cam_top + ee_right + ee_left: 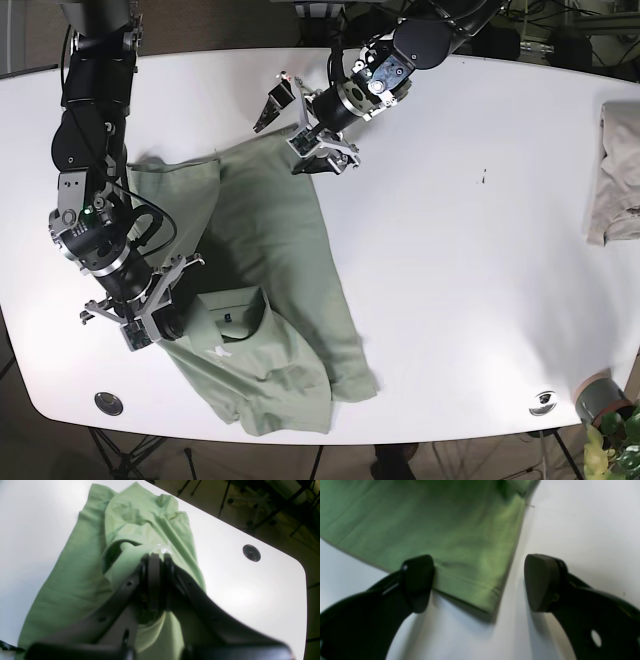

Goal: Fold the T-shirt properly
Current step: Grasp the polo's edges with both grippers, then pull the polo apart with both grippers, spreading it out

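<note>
White table (450, 250); grey cloth (617, 180) at edge; plant (612, 445)

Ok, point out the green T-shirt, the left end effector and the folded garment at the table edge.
green T-shirt (270, 240), base view, mid body.
left end effector (480, 582), left wrist view, between fingertips.
folded garment (618, 180), base view, its middle.

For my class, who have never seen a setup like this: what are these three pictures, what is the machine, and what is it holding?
It is a robot with two arms at a white table. The base picture looks down from above; the other two come from cameras on each wrist. A green T-shirt, partly folded, lies on the table. The right hand is shut on the shirt's cloth. The left hand is open, its black fingers straddling a hemmed corner without gripping. A pale cloth lies at the table's edge, a plant beside it.
</note>
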Controlling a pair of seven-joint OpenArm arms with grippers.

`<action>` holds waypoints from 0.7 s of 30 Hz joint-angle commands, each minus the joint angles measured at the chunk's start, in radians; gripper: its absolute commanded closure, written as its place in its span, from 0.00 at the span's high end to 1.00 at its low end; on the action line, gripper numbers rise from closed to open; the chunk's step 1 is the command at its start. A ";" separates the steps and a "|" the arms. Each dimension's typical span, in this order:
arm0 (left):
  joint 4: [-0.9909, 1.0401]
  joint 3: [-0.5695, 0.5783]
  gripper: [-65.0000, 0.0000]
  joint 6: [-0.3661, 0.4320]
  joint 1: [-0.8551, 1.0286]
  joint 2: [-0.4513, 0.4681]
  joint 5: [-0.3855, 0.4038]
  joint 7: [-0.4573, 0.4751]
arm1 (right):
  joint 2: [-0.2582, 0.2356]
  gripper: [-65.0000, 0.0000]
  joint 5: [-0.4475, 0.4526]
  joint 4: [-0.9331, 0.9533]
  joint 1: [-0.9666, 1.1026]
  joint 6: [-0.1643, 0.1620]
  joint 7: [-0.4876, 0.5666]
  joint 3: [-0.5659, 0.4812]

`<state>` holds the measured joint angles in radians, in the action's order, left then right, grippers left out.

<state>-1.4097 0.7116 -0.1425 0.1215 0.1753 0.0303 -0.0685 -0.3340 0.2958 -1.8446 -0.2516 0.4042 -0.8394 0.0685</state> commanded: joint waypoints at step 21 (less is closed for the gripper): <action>-0.294 -0.257 0.01 -0.001 -0.023 0.060 0.013 -0.205 | -0.015 0.03 0.006 0.171 -0.222 -0.012 0.032 0.087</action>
<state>-1.6024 0.4683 -0.1314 0.1223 0.2470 0.0353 -0.2825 -0.3370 0.2878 -1.6779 -0.4259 0.3923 -0.8413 0.1505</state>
